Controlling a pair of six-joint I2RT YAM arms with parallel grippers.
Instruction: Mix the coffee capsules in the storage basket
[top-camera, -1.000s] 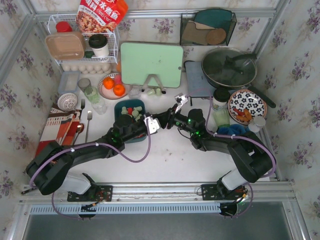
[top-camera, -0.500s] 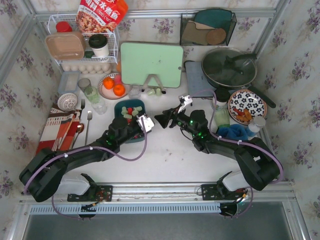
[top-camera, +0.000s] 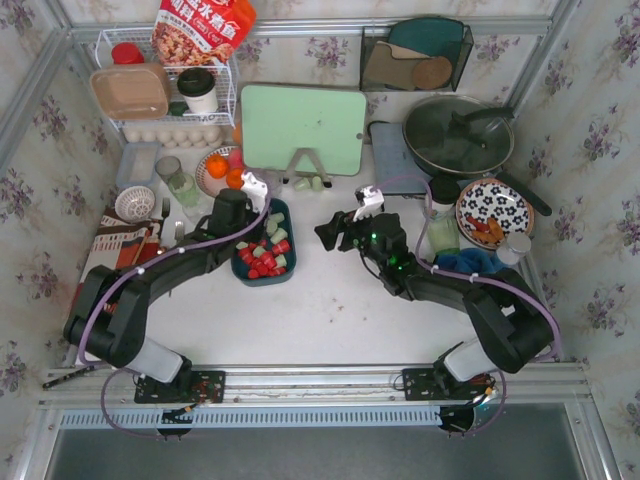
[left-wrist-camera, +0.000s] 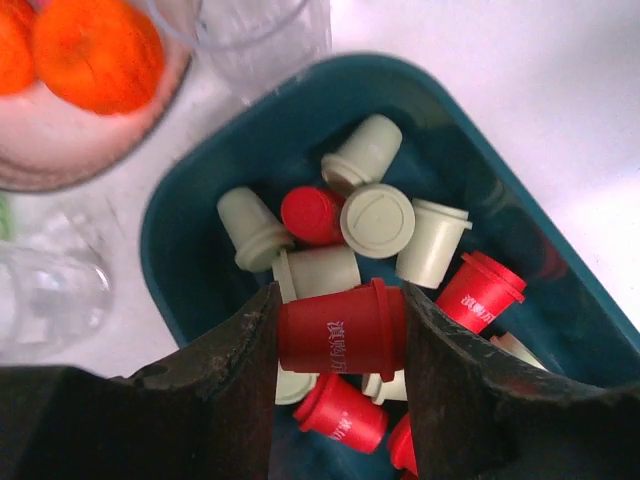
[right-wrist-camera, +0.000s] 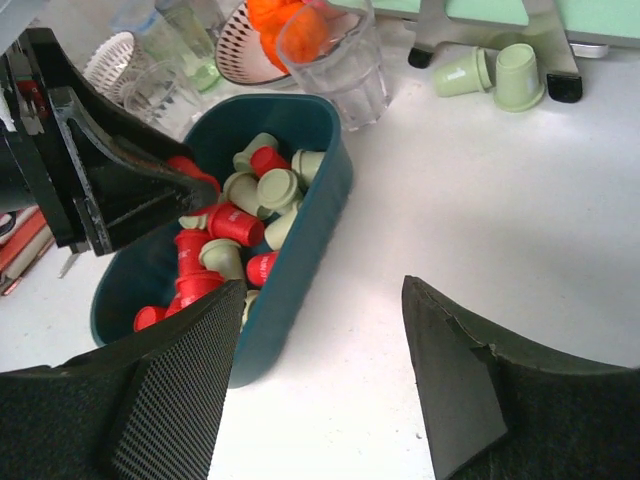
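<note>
**A:** Where does the storage basket (top-camera: 262, 281) sit?

**B:** On the counter (top-camera: 330, 320), ahead of the left arm. Its long axis runs from the near edge toward the back wall, with the near end swung slightly right. Red and pale green coffee capsules (top-camera: 265, 255) are heaped inside.

**A:** And the left fingers?

**B:** The left gripper (left-wrist-camera: 340, 300) pinches one red capsule (left-wrist-camera: 335, 340) above the heap. The capsule lies on its side, its long axis spanning from finger to finger. Its flanged rim is toward the finger on the right of the left wrist view.

**A:** Does the top view show that?

**B:** No, the wrist covers the grip there. The right wrist view catches those fingers from the side, over the basket's far end, with only a bit of red at their tip.

**A:** The right side?

**B:** The right gripper (right-wrist-camera: 320, 290) is spread and holds nothing, over the counter just right of the basket. Its camera also shows two stray pale green capsules (right-wrist-camera: 520, 75) outside the basket, by the foot of the green cutting board (top-camera: 300, 128).
</note>
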